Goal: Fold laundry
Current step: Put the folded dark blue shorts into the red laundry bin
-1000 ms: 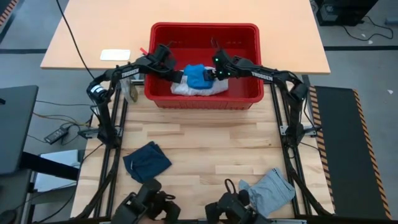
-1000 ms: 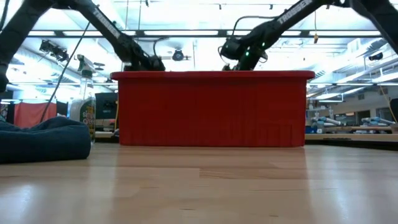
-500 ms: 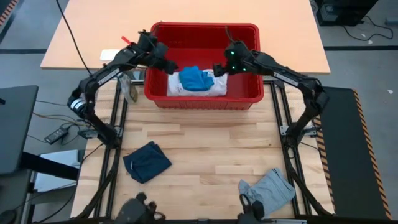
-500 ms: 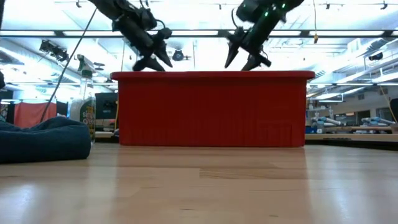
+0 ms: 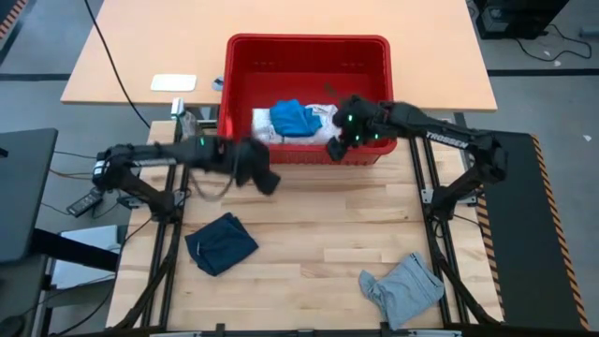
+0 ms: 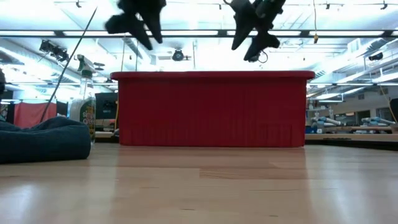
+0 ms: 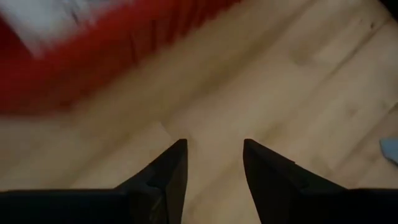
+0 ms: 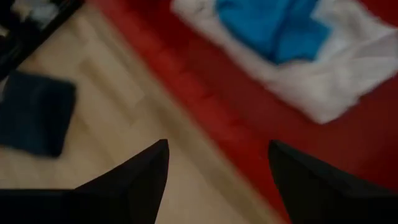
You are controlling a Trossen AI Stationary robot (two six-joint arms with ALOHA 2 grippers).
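Above the near wall of the red basket (image 5: 309, 150), both empty: left gripper (image 5: 267, 181) half-parted, right gripper (image 5: 332, 150) wide apart; white cloth (image 5: 323, 122) inside, navy cloth (image 5: 221, 242) and grey cloth (image 5: 404, 288) on the table (image 5: 309, 225); soft, light, limp; best pinched at corners.

four cloth pieces (image 5: 222, 242), one basket (image 5: 307, 49)
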